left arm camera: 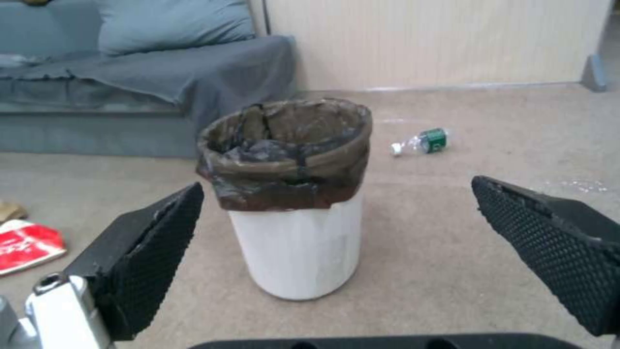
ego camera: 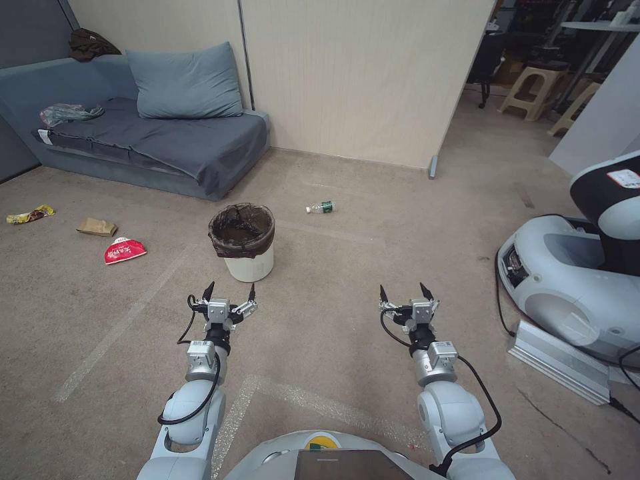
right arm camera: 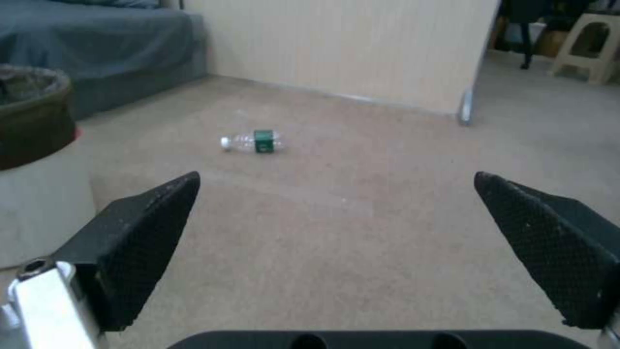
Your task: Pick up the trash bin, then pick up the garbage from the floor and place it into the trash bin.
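The robot is facing a carpeted floor with both arms reaching forward low in the head view, and the first step, picking up the trash bin (ego camera: pixel 243 241), is looking not yet done: the bin is standing upright on the floor at centre-left of the frame, its dark brown bag folded over the white rim. The left end effector (ego camera: pixel 231 292) is hovering just below the bin in that frame, close to it but apart, with its fingers spread wide; in the left wrist view the bin (left arm camera: pixel 294 228) is sitting squarely between the two black pads (left arm camera: pixel 155 247), neither one touching it. The right end effector (ego camera: pixel 405 291) is hanging at centre-right, also spread open and holding nothing, well apart from the bin. The garbage is lying scattered: a clear bottle with a green label (ego camera: pixel 321 207) is resting on its side to the upper right of the bin, a red-and-white packet (ego camera: pixel 124 250) and a brown paper bag (ego camera: pixel 97 227) are lying to the bin's left, and a yellow wrapper (ego camera: pixel 29 215) is sitting near the left edge. A blue sofa (ego camera: pixel 167 143) is filling the upper left. Judging from this, the next move is calling for the left arm to advance until the pads are flanking the bin's wall or rim, then close firmly without tipping it.
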You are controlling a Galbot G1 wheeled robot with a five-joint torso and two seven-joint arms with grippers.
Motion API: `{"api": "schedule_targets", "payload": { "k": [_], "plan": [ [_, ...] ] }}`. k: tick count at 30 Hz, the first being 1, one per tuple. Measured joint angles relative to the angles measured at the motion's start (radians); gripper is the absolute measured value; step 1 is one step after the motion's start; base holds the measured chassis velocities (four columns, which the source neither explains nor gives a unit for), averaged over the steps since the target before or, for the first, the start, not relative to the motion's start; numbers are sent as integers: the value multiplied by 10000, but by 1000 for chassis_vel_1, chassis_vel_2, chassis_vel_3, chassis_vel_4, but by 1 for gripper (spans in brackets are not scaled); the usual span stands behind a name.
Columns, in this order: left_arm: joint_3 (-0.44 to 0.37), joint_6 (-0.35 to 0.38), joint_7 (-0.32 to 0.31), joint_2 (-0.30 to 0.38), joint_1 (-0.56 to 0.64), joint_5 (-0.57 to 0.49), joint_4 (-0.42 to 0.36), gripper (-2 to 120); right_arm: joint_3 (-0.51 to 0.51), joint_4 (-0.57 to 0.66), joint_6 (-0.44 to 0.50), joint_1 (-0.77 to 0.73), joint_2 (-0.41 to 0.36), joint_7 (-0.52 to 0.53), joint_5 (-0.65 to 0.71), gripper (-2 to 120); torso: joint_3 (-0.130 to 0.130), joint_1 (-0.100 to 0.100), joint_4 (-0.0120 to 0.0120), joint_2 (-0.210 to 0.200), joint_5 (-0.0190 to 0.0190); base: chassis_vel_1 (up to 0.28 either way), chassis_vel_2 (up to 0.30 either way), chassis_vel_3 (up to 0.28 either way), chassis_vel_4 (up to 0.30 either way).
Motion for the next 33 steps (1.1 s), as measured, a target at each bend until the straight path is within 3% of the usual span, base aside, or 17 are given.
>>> {"api": "schedule_targets", "payload": {
  "k": [2, 6, 7, 9, 16, 33],
  "plan": [
    [-52, 493, -347, 192, 257, -110, -619, 100, 308, 877, 407, -602, 411, 488, -181, 100, -1, 0, 0, 1, 5, 0, 0, 0, 0],
    [-27, 718, -492, 255, 344, -188, -855, 100, 587, 1702, 792, -1176, 806, 943, -353, 100, -1, 0, -9, 1, -9, 0, 0, 0, 0],
    [-41, 1098, -744, 378, 496, -328, -1247, 100, 702, 1976, 999, -1342, 938, 1145, -354, 100, -1, -1, -14, 2, -12, 0, 0, 0, 0],
    [-69, 1871, -1269, 629, 815, -610, -2061, 100, 720, 2068, 1188, -1323, 997, 1227, -265, 100, -1, -1, -2, 2, -1, 0, 0, 0, 0],
    [-130, 3170, -2285, 1031, 1537, -979, -3475, 100, 676, 1992, 1263, -1296, 998, 1202, -263, 100, -2, -1, -3, 2, 5, 0, 0, 0, 0],
    [-152, 3176, -2345, 1022, 1473, -918, -3456, 100, 687, 1892, 1288, -1256, 983, 1141, -249, 100, -1, -1, -6, 2, 0, 0, 0, 0, 0]
  ]
}}
